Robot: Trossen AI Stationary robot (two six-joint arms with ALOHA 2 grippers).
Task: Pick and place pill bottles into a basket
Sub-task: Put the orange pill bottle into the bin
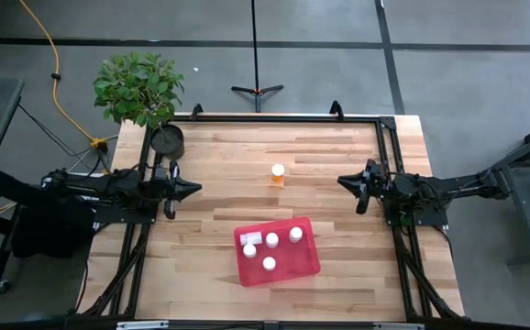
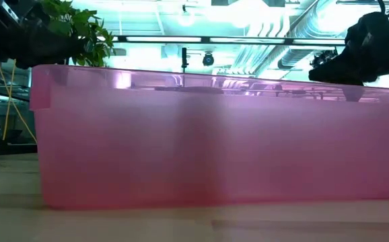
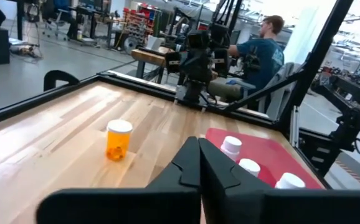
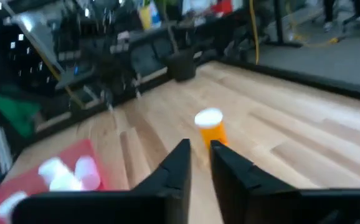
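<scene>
Pale blond wooden-plank tabletop [image 1: 338,183], streaked lengthwise with darker brown boards, framed in black metal. Shallow red translucent plastic basket [image 1: 303,261], glowing pink in the low view. White-capped white pill bottles inside it [image 1: 271,240], one lying with a white label [image 1: 250,237]. Amber-orange pill bottle with white cap [image 1: 278,175] on the bare wood. Round black pot [image 1: 167,140] beside a green leafy plant [image 1: 138,86]. Matte black left gripper [image 1: 194,188] and right gripper [image 1: 342,181]. Grey floor crossed by dark lines; yellow cable [image 1: 56,73].

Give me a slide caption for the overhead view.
Five white-capped pill bottles in the red basket; amber bottle stands alone on the table.
</scene>
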